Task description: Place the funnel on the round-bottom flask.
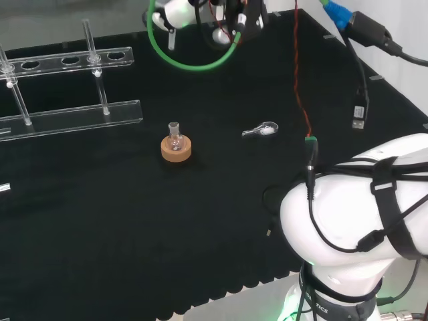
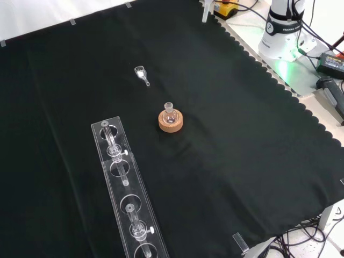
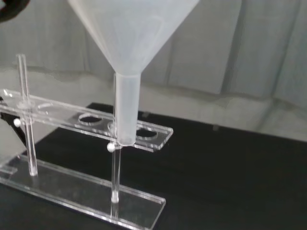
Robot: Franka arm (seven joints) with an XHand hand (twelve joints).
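Note:
A small clear round-bottom flask (image 1: 175,139) (image 2: 169,111) stands upright on a cork ring (image 1: 176,152) (image 2: 170,124) near the middle of the black cloth. The translucent white funnel (image 3: 129,43) hangs in the air at the hand, cone up and stem pointing down. In the head view the black and white hand (image 1: 234,23) is high at the far edge, with the funnel (image 1: 172,37) at its left, well beyond the flask. The funnel's stem (image 2: 205,9) shows at the top edge of the front view. How the fingers lie round the funnel is hidden.
A long clear tube rack (image 1: 67,110) (image 2: 126,188) (image 3: 86,125) stands left of the flask in the head view. A small clear scoop (image 1: 261,130) (image 2: 142,74) lies on the cloth right of the flask. A green cable loop (image 1: 190,65) hangs below the hand.

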